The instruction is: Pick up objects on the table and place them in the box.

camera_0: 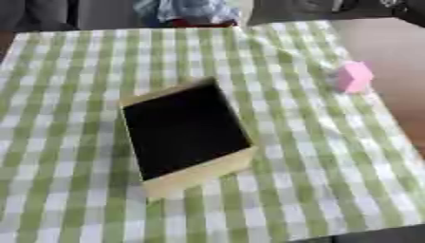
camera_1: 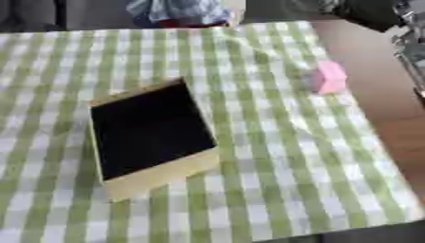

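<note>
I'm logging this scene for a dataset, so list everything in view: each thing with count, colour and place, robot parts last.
box: one, pale yellow walls with a dark inside, open top, sitting askew near the middle of the cloth.
pink object: one, pink, blocky, on the cloth near its right edge, apart from the box.
checked cloth: one, green and white, covering most of the table.
table: one, brown, bare strip showing to the right of the cloth.
robot arm part: one, dark with silver, at the upper right edge in the right eye view; the right hand shows in part.
</note>
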Robot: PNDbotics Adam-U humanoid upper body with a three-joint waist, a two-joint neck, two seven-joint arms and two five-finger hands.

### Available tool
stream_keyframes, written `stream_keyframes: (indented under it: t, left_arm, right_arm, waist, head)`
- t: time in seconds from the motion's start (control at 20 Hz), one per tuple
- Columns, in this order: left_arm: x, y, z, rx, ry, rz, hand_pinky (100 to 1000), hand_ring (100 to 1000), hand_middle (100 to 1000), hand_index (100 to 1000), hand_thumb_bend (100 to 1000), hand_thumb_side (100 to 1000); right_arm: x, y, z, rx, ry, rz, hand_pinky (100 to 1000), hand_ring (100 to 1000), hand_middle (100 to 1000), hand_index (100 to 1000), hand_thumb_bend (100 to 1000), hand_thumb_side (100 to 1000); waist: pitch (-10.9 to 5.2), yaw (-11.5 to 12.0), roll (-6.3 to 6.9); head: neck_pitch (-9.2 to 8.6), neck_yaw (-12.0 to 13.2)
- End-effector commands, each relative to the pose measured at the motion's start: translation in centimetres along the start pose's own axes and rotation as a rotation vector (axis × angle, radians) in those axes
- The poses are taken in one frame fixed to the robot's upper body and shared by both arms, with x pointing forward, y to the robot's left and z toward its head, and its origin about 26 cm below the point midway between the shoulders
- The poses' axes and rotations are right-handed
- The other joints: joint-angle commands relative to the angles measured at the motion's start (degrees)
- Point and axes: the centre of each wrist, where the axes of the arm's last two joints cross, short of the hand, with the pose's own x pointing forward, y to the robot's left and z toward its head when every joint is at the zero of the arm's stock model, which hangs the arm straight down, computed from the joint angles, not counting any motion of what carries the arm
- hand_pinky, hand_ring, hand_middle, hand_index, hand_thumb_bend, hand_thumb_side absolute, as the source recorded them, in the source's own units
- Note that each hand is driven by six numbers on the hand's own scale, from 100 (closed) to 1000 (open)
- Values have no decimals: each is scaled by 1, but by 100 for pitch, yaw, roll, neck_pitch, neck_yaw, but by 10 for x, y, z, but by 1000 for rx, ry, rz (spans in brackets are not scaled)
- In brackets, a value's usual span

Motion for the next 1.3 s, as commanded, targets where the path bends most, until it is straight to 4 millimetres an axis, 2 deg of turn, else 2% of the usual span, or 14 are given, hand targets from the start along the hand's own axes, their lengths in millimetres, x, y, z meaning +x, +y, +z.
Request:
stream_keyframes:
  t: [0.05, 0.4, 0.8, 1.3]
  left_arm:
    - [5, 0, -4, -16, -20, -5, 842, 805, 815, 859, 404, 764]
    - [5, 0, -4, -24, -14, -5, 842, 790, 815, 859, 403, 765]
    - [4, 0, -2, -31, -2, -5, 844, 786, 815, 859, 400, 771]
    - [4, 1, -1, -41, 10, -3, 848, 787, 817, 861, 389, 777]
  right_arm:
    - [-2, -13, -4, 65, -4, 97, 764, 872, 887, 980, 100, 604]
    - [-14, -7, -5, 196, 16, 179, 775, 886, 905, 992, 148, 598]
    - [-35, -2, 3, 370, 85, 241, 804, 924, 943, 1000, 286, 602]
    - [-53, -1, 13, 497, 158, 320, 814, 934, 955, 1000, 355, 606]
  waist:
    - [-70, 14, 3]
    - [-71, 50, -17]
    - [-79, 57, -59]
    - [-83, 47, -119]
  head:
    - [-60, -25]
    - [-69, -54]
    - [-77, -70]
    - [-60, -56]
